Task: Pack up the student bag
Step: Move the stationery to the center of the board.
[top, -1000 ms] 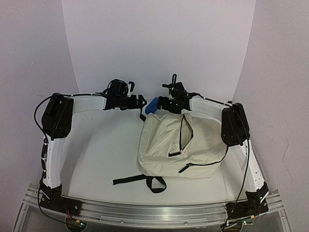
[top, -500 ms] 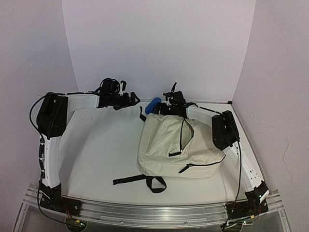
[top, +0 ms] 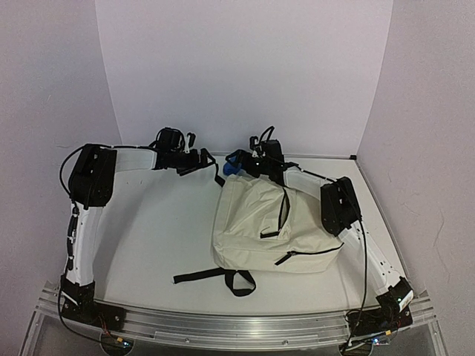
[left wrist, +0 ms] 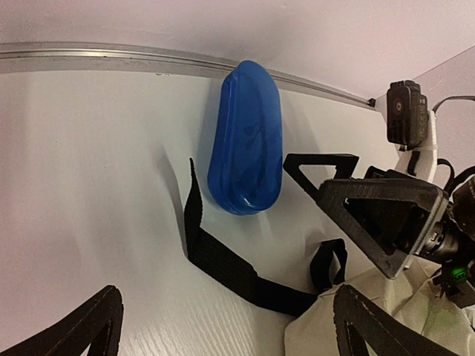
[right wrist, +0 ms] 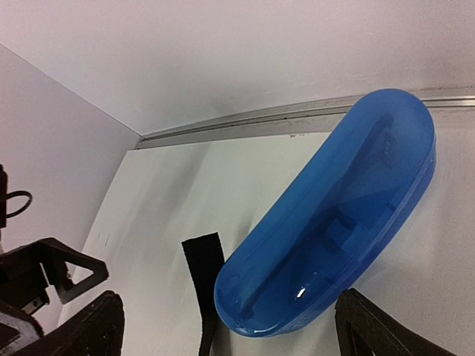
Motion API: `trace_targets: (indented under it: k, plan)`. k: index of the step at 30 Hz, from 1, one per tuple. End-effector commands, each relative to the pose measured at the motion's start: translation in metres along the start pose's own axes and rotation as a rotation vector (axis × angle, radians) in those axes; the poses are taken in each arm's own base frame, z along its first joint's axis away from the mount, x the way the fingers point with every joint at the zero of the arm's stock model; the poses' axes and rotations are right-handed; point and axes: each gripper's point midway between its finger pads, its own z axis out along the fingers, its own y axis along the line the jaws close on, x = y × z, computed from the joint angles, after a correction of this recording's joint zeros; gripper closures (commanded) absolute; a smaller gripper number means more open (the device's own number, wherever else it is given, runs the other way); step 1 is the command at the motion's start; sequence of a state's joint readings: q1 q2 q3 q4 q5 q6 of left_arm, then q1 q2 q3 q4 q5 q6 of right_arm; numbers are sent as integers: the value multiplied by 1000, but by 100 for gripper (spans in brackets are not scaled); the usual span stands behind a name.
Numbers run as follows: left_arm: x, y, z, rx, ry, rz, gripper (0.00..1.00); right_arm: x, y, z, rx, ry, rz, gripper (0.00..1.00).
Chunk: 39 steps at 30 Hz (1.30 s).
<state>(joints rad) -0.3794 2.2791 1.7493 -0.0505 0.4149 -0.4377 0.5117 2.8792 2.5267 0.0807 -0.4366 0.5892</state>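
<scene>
Left fingers (left wrist: 111, 297) and right fingers (right wrist: 107, 308) gape, flanking the blue case (right wrist: 326, 215), eleven o'clock of the student bag (top: 260, 222). They may collide.

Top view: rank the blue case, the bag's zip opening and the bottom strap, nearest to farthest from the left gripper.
1. Blue case, far side, just right of the left gripper.
2. Zip opening, middle of the bag.
3. Bottom strap, near edge.
</scene>
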Motion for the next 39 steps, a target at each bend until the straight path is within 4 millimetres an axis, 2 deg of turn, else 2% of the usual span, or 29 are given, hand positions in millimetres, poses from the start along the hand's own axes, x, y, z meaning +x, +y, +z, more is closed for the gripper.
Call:
trace_targets:
  k: [1, 4, 5, 7, 15, 20, 26, 28, 33, 36, 39]
  plan:
    - [-23, -13, 9, 111, -29, -28, 1, 16, -1, 10, -87, 10, 70, 2]
    - [-30, -12, 23, 187, -12, -89, 2, 24, 0, 13, -118, 24, 115, 2]
    - [-24, -8, 32, 210, 11, -117, 3, 27, 0, 14, -132, 32, 127, 2]
    - [-27, -9, 41, 260, 9, -139, 4, 33, 0, 15, -157, 46, 154, 2]
    - [-28, -6, 71, 381, -4, -218, 7, 55, 2, 22, -196, 81, 222, 5]
    - [-21, 0, 89, 434, 9, -277, 14, 57, -21, 21, -69, 34, 315, 14]
    - [-16, 2, 93, 454, 33, -302, 21, 56, -31, 19, -20, 14, 361, 17]
    - [-17, -2, 93, 477, 28, -308, 25, 60, -40, 19, -3, 11, 384, 18]
    - [-16, -15, 92, 584, 35, -315, 32, 58, -46, 19, 15, -2, 415, 23]
    - [-13, -25, 91, 595, 42, -290, 33, 59, -57, 15, 60, -17, 441, 24]
    - [-11, -28, 92, 583, 37, -278, 34, 59, -59, 16, 61, -25, 452, 26]
